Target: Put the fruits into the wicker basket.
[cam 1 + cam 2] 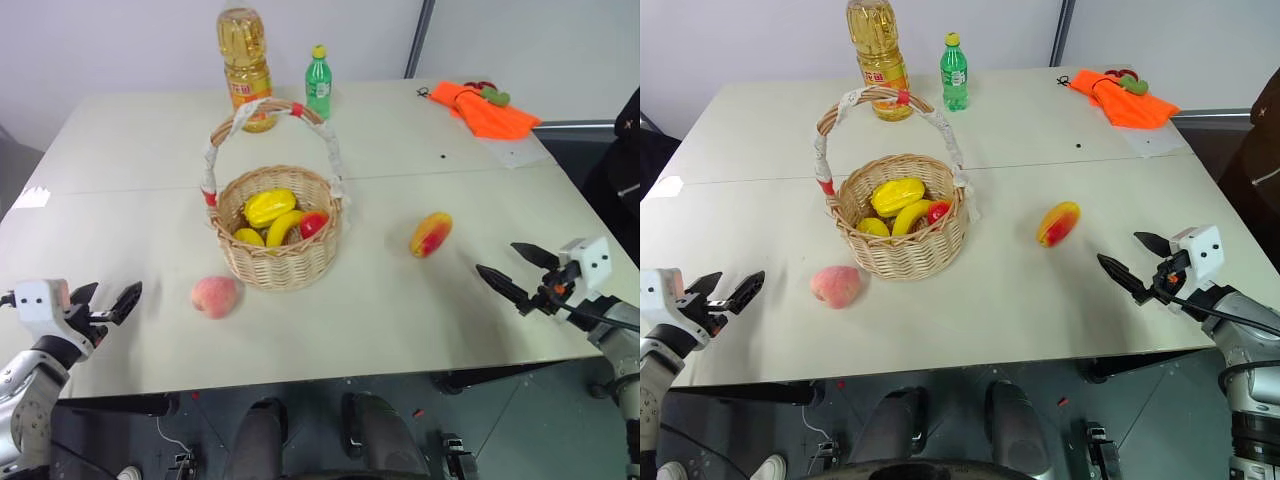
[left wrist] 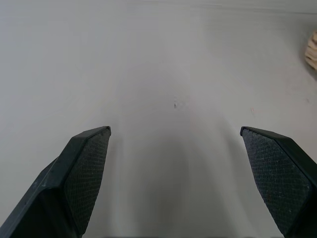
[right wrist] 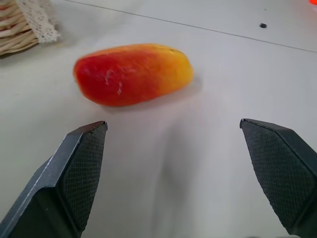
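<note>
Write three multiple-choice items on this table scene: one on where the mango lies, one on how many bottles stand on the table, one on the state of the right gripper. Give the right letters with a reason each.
1. Where is the mango?
A. in the wicker basket
B. on the table, on the robot's right of the wicker basket
C. next to the orange cloth

2. How many bottles stand at the table's far side?
A. one
B. two
C. four

3. How is the right gripper?
A. open and empty
B. shut on the mango
C. shut on the peach

Answers: 1 B, it lies on the bare table apart from the basket. 2 B, an oil bottle and a green bottle. 3 A, its fingers stand wide apart short of the mango.
</note>
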Controlling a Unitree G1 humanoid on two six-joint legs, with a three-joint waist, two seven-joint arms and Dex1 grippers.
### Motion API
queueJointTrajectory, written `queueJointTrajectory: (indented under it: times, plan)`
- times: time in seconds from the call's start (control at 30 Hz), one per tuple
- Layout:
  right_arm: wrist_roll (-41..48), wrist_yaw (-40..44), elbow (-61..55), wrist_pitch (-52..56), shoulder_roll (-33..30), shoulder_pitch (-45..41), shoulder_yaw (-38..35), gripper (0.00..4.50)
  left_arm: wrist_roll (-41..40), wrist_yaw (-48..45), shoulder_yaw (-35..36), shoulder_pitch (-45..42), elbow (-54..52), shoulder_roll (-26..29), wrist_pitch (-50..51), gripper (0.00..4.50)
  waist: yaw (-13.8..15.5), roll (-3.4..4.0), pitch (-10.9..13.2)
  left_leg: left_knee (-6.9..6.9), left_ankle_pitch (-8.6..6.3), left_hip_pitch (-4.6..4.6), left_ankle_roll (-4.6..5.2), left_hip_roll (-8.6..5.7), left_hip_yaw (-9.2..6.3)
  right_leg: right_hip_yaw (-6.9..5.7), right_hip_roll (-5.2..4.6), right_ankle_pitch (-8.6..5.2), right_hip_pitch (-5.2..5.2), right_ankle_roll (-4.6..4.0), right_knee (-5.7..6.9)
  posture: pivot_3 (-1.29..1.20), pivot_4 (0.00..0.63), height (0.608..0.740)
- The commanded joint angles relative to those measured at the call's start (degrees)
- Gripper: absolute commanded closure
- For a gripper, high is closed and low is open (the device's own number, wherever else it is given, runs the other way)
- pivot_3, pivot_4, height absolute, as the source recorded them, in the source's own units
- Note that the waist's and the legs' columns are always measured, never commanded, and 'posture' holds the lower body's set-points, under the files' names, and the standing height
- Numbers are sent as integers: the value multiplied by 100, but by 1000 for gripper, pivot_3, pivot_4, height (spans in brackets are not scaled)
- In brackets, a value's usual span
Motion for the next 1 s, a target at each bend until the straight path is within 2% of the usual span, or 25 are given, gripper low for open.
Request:
queueJointTrajectory:
  times: [0.03,0.27,0.47,0.63,0.8,1.0]
  plan:
    - [171,-10,-283,75,-59,-47,-202,25,-303,-179,114,-96,-384,221,167,0,-1,-3,0,0,0,0,0,0,0,0,0,0,0,0,0,0,150,740]
    - [222,62,-515,292,-139,-315,-52,25,-433,-494,-446,-524,-744,548,570,0,1,-3,0,4,0,1,0,0,2,3,2,1,0,-1,4,0,150,740]
    - [537,137,-1358,731,-281,-47,-217,25,-885,-1381,-1138,-879,-1358,1169,1215,0,5,-3,1,0,-1,0,3,2,3,5,7,1,-1,0,6,0,150,740]
    - [1101,319,-2289,1377,-565,258,-275,25,-588,-2151,-1760,-924,-1452,1908,1209,0,-15,-1,2,-1,-5,6,10,6,8,10,12,1,-2,0,7,0,150,740]
    - [1333,250,-2711,1674,-687,207,-208,25,222,-2535,-2517,-933,-1243,2634,1018,0,-7,-3,3,2,-5,7,10,10,8,10,14,1,-5,-2,6,0,150,740]
    - [1570,122,-3159,2033,-813,36,-107,25,533,-2501,-2847,-1164,-972,2576,1023,0,1,-6,5,0,-6,-3,10,10,14,11,8,1,-11,-2,1,0,150,740]
